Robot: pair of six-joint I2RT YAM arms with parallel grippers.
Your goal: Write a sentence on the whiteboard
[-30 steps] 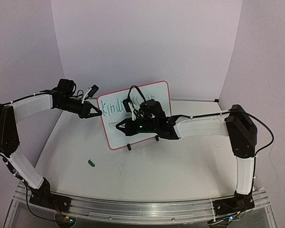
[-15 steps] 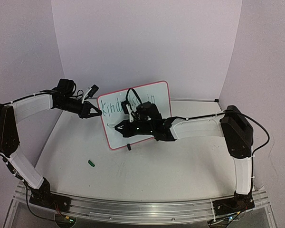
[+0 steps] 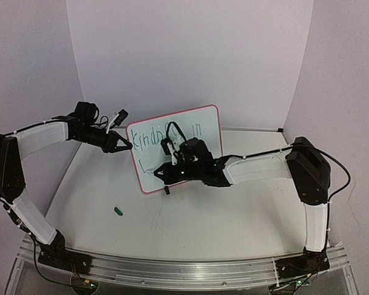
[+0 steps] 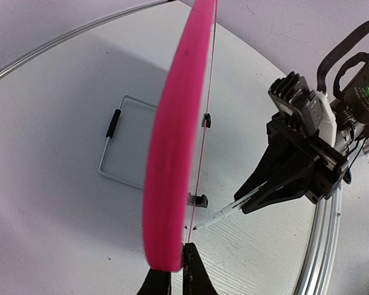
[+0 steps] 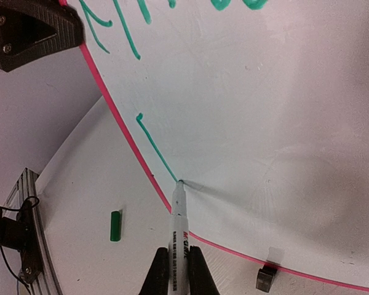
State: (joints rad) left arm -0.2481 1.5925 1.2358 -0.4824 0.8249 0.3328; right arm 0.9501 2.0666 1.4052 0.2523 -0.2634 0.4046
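The whiteboard (image 3: 149, 161) stands upright on black feet, with a red frame. The sentence (image 3: 146, 137) is green lettering in a top row; in the right wrist view its lower ends (image 5: 129, 34) show, with one new straight stroke (image 5: 155, 147) below. My left gripper (image 3: 128, 146) is shut on the board's left edge (image 4: 172, 153), fingers (image 4: 197, 276) pinching it. My right gripper (image 3: 162, 173) is shut on a white marker (image 5: 177, 215), whose tip touches the board's lower left at the stroke's end. The marker also shows in the left wrist view (image 4: 224, 213).
A green marker cap (image 3: 117, 211) lies on the table left of the board, also in the right wrist view (image 5: 114, 225). A wire stand (image 4: 111, 153) lies flat behind the board. A black foot (image 5: 267, 278) sits under the board's bottom edge.
My right gripper has moved down and slightly right with the marker, leaving a green downward stroke at the board's lower left. The left gripper and board have not moved.
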